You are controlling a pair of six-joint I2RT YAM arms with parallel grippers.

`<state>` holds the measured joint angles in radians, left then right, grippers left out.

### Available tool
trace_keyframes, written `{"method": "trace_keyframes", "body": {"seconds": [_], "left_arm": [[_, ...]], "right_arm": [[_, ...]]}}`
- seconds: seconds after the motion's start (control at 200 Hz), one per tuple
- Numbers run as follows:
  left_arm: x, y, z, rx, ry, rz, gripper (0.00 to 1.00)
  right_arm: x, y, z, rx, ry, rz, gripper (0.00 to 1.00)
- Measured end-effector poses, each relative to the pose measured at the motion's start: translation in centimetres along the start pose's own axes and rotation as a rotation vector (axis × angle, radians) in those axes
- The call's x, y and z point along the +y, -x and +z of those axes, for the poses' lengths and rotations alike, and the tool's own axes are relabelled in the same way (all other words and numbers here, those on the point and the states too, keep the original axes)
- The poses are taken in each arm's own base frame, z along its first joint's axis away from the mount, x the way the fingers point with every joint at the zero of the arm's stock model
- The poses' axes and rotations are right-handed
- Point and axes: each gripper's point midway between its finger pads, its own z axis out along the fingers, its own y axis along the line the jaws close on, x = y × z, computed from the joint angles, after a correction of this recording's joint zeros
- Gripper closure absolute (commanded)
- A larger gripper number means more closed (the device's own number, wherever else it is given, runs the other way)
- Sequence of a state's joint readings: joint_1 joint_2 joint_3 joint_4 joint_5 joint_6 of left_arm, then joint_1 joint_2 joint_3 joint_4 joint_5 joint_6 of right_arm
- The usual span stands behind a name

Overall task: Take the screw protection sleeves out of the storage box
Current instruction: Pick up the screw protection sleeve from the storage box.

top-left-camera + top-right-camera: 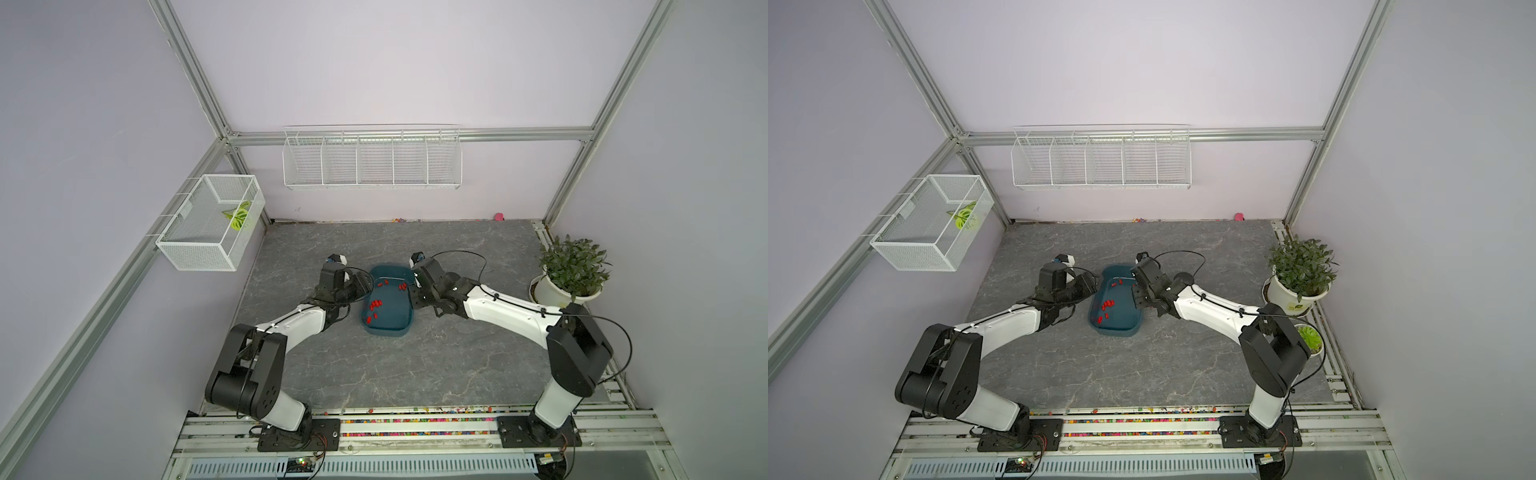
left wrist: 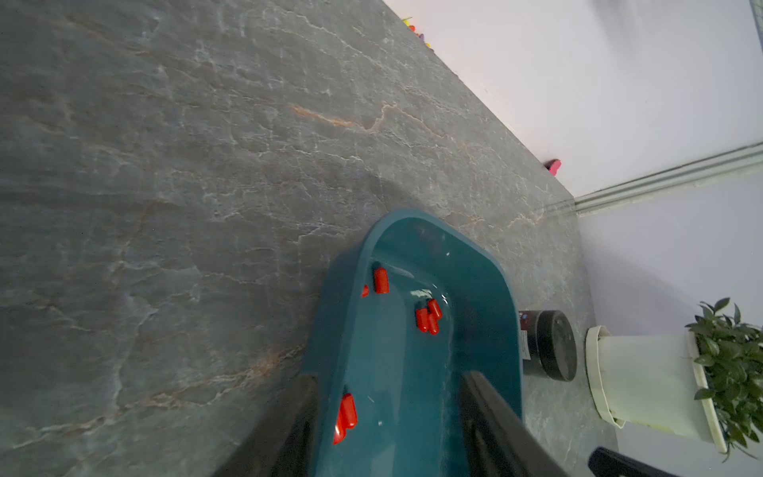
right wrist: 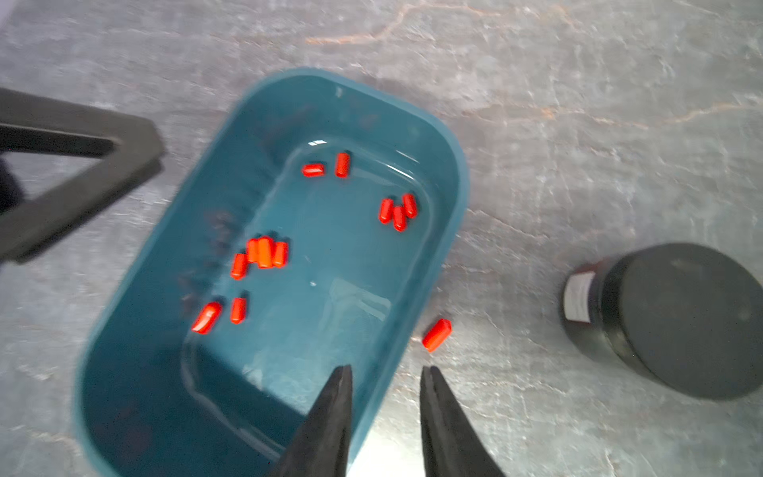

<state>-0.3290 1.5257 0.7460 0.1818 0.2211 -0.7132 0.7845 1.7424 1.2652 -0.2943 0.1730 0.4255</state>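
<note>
Right tool (image 3: 387, 369): jaws narrowly apart, nothing between them. One finger hangs over the inside of the storage box (image 3: 452, 177), the other over the table (image 3: 578, 124), with the box wall under the gap; contact with the wall cannot be told.

One loose sleeve (image 3: 437, 334) lies on the table just beside the outer finger. The remaining screw protection sleeves (image 3: 264, 252), about a dozen, lie scattered on the box floor beyond the tips.

Left tool (image 2: 390, 373): jaws wide, astride the opposite wall, apparently empty.

Judgement: removal barely begun, right tool between picks. The next move calls for dipping into the box and closing on a single sleeve. The clumps look harder to pick from than the strays.
</note>
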Motion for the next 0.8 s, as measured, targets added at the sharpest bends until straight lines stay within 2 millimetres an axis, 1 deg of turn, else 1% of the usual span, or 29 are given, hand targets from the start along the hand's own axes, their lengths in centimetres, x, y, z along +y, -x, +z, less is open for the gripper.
{"method": "trace_keyframes", "body": {"seconds": [0.135, 0.24, 0.34, 0.43, 0.56, 0.635, 0.71, 0.8], "left_arm": [[2.3, 0.4, -0.9, 0.018, 0.085, -0.051, 0.45], [3.6, 0.1, -1.6, 0.057, 0.136, -0.082, 0.46], [3.9, -0.5, -1.9, 0.111, 0.152, -0.097, 0.48], [4.0, -1.1, -1.6, 0.158, 0.142, -0.107, 0.49], [4.8, -3.1, -0.7, 0.249, 0.138, -0.138, 0.52], [5.2, -4.3, -0.3, 0.296, 0.135, -0.155, 0.53], [5.2, -4.9, -0.1, 0.324, 0.125, -0.165, 0.56], [4.9, -5.2, -0.1, 0.341, 0.107, -0.170, 0.56]], "right_arm": [[2.0, 2.0, 0.2, -0.030, 0.079, -0.008, 0.67], [3.5, 2.6, 0.9, -0.028, 0.142, -0.015, 0.66], [5.0, 2.7, 2.2, 0.001, 0.207, -0.024, 0.67], [6.2, 2.4, 3.4, 0.032, 0.253, -0.029, 0.66], [6.8, 1.3, 4.5, 0.079, 0.287, -0.031, 0.66], [7.3, 1.1, 4.9, 0.098, 0.305, -0.031, 0.66], [7.8, 1.1, 5.3, 0.115, 0.326, -0.031, 0.66], [8.5, 1.2, 6.0, 0.127, 0.355, -0.031, 0.67]]}}
